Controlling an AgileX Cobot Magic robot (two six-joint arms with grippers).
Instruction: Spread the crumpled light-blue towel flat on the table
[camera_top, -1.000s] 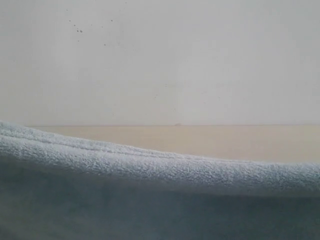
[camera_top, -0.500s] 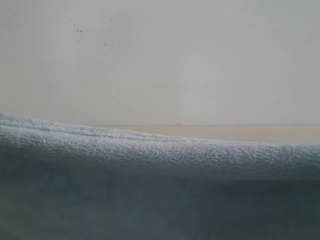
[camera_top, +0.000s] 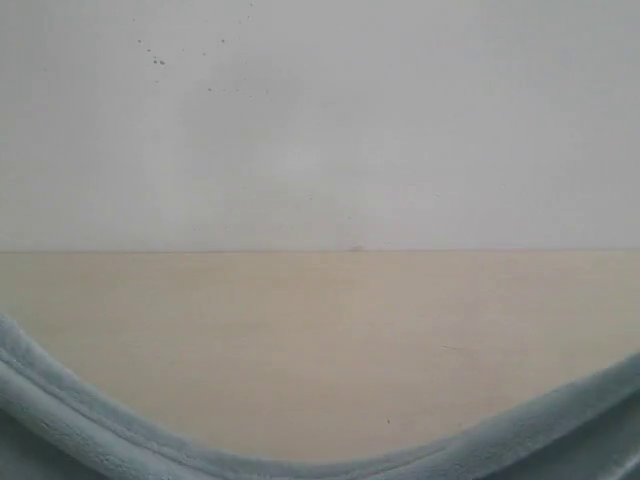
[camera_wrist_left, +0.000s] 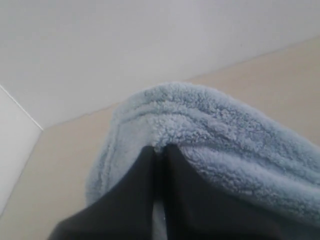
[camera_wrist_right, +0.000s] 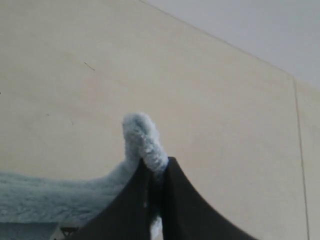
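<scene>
I see far more of the table (camera_top: 320, 340) than a second ago. The towel (camera_top: 70, 435), which filled the lower frame, now sags as a hem along the bottom edge. My left gripper (camera_wrist_left: 159, 150) and right gripper (camera_wrist_right: 159, 167) each pinch its edge.

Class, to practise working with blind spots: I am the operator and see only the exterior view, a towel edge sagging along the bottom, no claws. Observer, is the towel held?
Observer: Yes. The left claw is shut on the towel, pinching it near its ridged edge.
Operator: And the right side?
Observer: The right claw is shut on the towel too; a fluffy fold loops above its tips, with the table behind it.
</scene>
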